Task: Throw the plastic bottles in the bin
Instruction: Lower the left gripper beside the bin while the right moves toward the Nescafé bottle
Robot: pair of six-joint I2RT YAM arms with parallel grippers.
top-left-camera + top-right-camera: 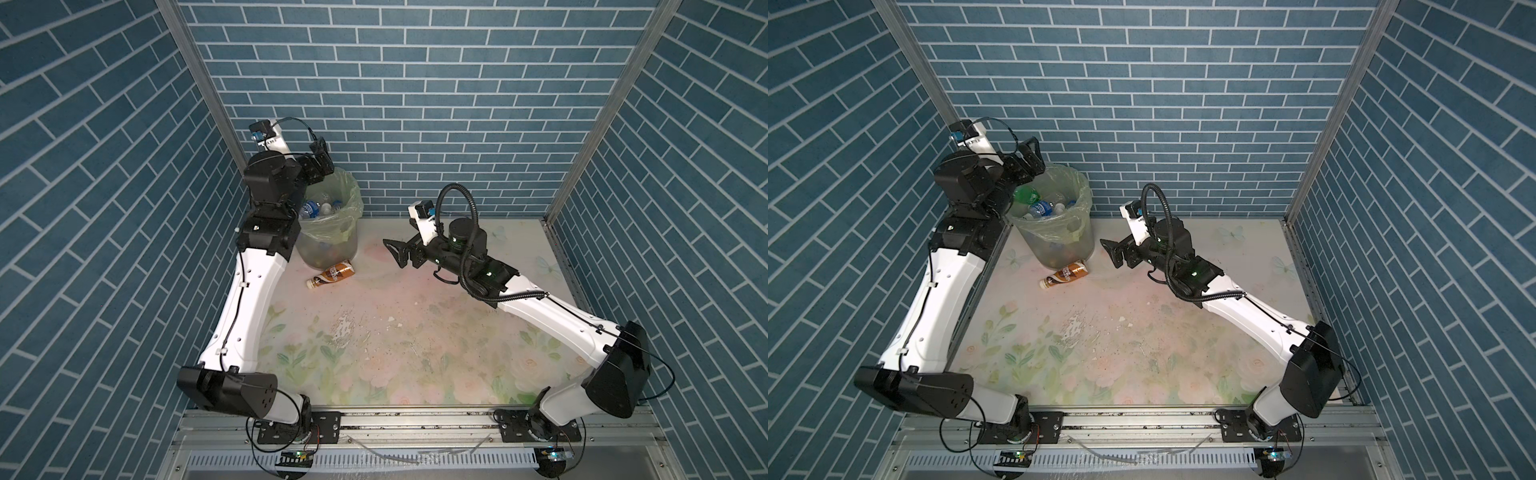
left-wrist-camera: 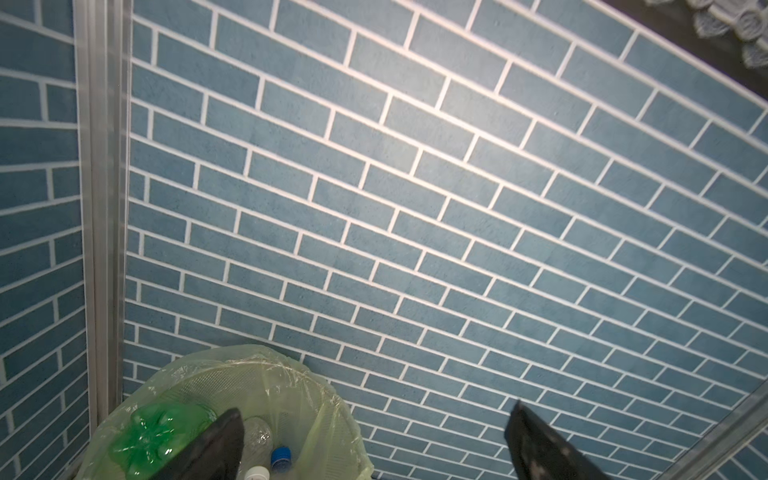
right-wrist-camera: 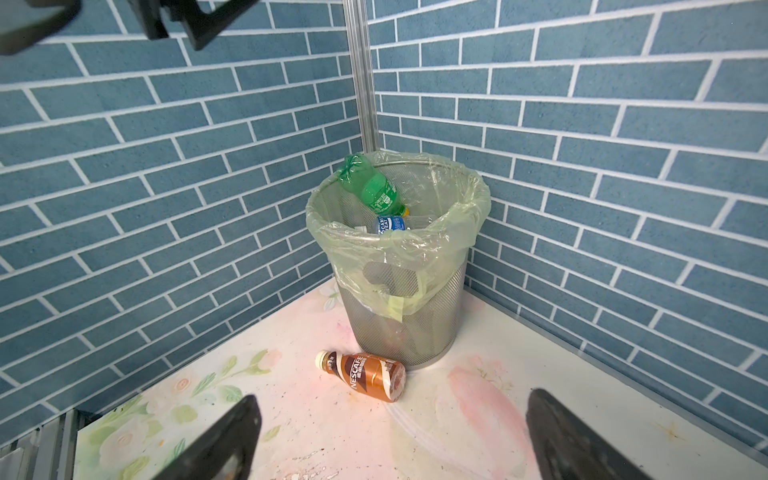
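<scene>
The bin point(image 1: 332, 245) point(image 1: 1059, 249) point(image 3: 399, 324), a mesh basket lined with a pale green bag, stands in the far left corner. Inside lie a green bottle point(image 1: 1027, 193) point(image 2: 153, 432) point(image 3: 372, 187) and blue-labelled clear bottles point(image 1: 309, 210) point(image 3: 388, 224). A brown-labelled bottle point(image 1: 331, 274) point(image 1: 1064, 274) point(image 3: 365, 374) lies on its side on the table against the bin's foot. My left gripper point(image 1: 322, 156) point(image 1: 1034, 156) point(image 2: 374, 411) hangs open and empty over the bin's rim point(image 2: 249, 365). My right gripper point(image 1: 392, 253) point(image 1: 1108, 253) point(image 3: 392, 399) is open and empty, right of the bin, facing the brown bottle.
Blue brick walls point(image 1: 415, 124) stand close behind and left of the bin, with a metal corner post point(image 3: 361, 83) between them. The floral tabletop point(image 1: 395, 332) has a scuffed patch in the middle. A metal rail point(image 1: 415, 419) runs along the front edge.
</scene>
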